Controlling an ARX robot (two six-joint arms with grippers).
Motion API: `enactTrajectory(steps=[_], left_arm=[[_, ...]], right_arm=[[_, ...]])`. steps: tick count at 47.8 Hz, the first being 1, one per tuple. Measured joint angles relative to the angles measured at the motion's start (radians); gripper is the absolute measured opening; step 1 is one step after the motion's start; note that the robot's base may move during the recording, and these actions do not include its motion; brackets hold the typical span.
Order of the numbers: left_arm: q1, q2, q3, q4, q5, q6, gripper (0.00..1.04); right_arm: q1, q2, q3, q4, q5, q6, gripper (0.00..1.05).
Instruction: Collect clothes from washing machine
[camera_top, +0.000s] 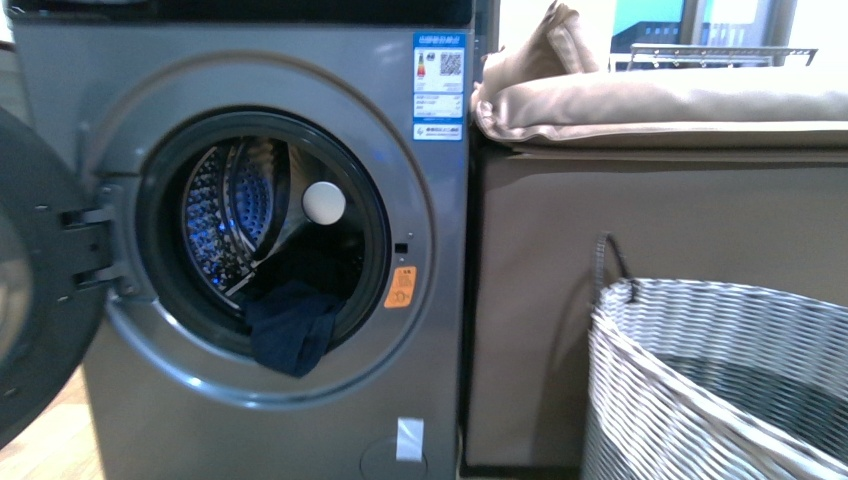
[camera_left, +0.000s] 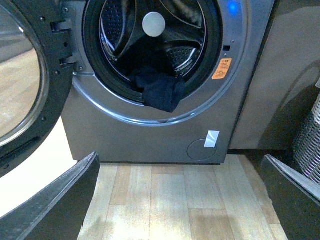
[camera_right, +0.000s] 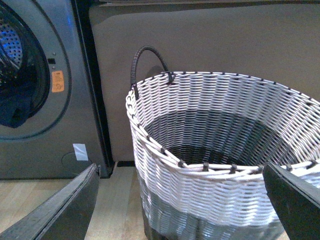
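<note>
since both arms hang back from the washing machine (camera_top: 270, 420), the job looks to be at its opening step: reaching in, with nothing gathered yet. the machine's round door (camera_top: 30, 280) is swung fully open. the clothes (camera_top: 292, 335), a dark navy bundle, lie at the bottom of the machine's perforated drum (camera_top: 215, 215), and one fold spills over the lower lip of its mouth. beside the machine, on the side away from the door, stands a woven white and grey basket (camera_top: 720, 292); no garment shows in it.

the left fingers (camera_left: 65, 200) are spread wide apart and hold nothing, facing the machine's front from low over the wooden floor (camera_left: 165, 200). the right fingers (camera_right: 60, 205) are equally spread and empty, facing the basket.

the next move probably calls for the left arm to travel forward to the machine's mouth and pinch the overhanging fold, the easiest part to catch, then draw it out clear of the door seal.

a blue and white label (camera_top: 439, 85) at the machine's top corner carries a square scan code and print too fine to read. an orange sticker (camera_top: 401, 287) just beside the mouth is also illegible. a strip of white tape (camera_top: 409, 438) low on the machine's front is blank. no brand name can be read.
</note>
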Motion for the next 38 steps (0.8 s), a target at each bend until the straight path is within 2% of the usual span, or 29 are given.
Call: enactTrajectory(steps=[38], left_arm=[[0.0, 0.0, 0.0, 0.0, 0.001, 0.0, 0.98]], right_arm=[[0.0, 0.0, 0.0, 0.0, -0.002, 0.0, 0.97]])
